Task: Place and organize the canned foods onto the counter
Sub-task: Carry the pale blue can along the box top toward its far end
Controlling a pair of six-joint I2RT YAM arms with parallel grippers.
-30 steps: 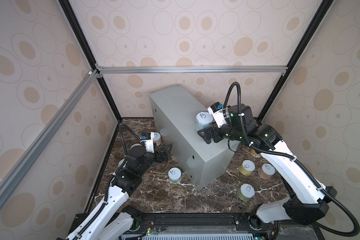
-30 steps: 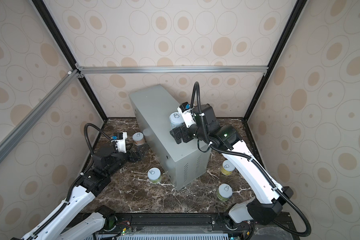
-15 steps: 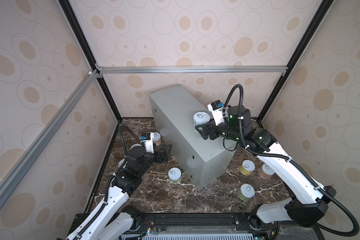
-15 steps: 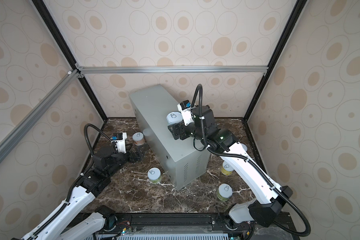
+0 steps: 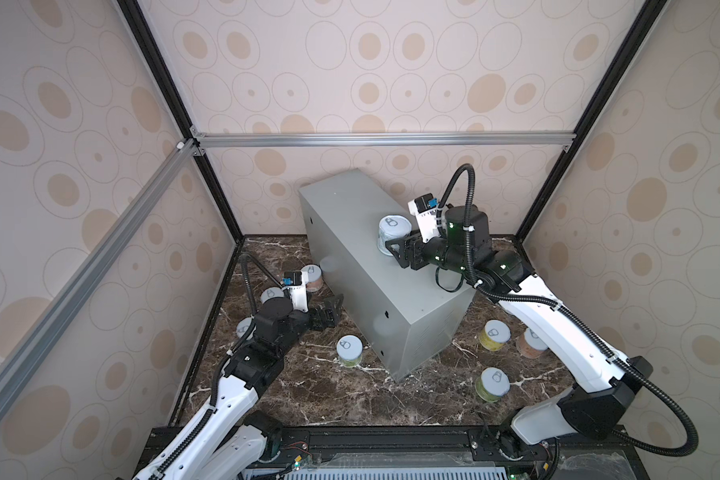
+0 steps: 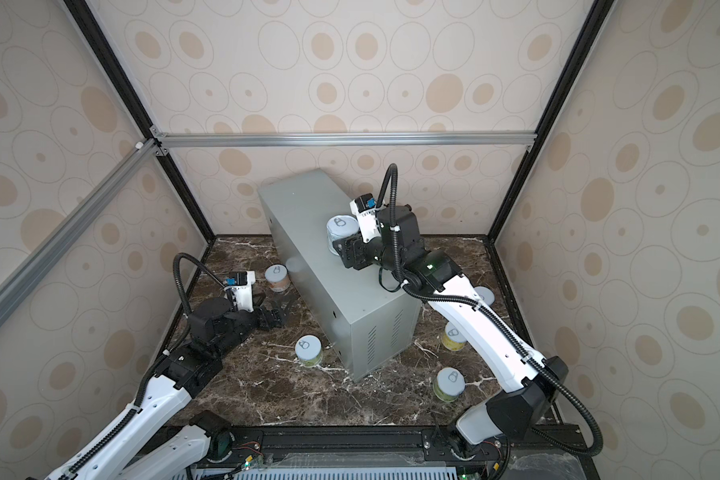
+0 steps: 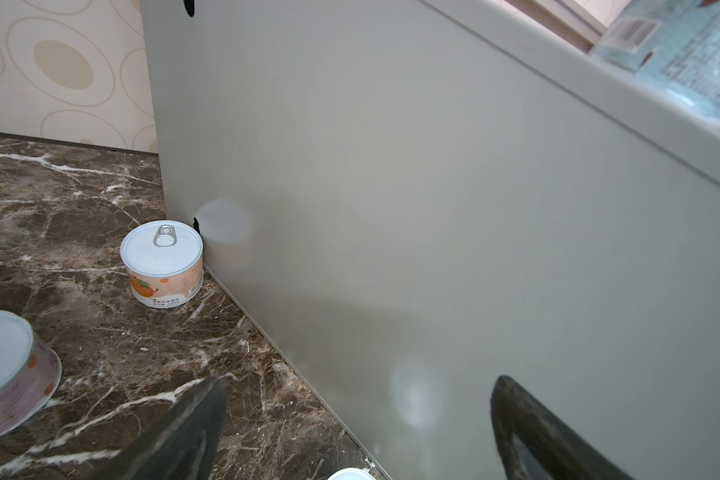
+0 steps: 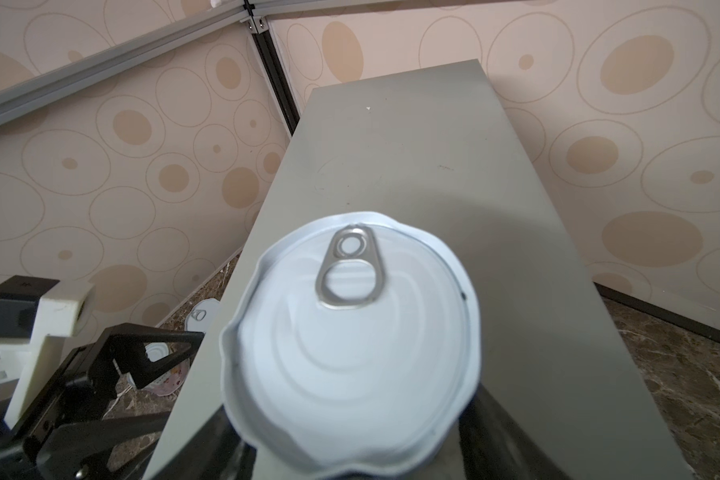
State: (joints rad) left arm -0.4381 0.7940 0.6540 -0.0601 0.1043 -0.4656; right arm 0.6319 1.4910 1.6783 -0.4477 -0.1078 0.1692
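The counter (image 5: 350,224) (image 6: 296,216) is a grey metal box set slantwise on the marble. A teal can (image 5: 394,227) (image 6: 341,226) (image 8: 350,345) sits at its flat top, near the middle of its width. My right gripper (image 5: 395,243) (image 8: 350,419) is closing on the can, with a dark finger on each side under the lid. My left gripper (image 5: 334,306) (image 7: 360,386) hangs open and empty low beside the counter's left wall. Several more cans stand on the marble, among them an orange can (image 5: 313,276) (image 7: 161,264) against that wall and a green can (image 5: 349,350).
A pink can (image 7: 5,370) and another can (image 5: 244,328) lie close to my left arm. A yellow can (image 5: 494,334), an orange one (image 5: 531,343) and a green one (image 5: 492,384) stand right of the counter. Patterned walls close in three sides.
My right gripper has slid a little toward the back left along the counter top with the teal can, and its jaws have narrowed onto it. The left arm has stayed put.
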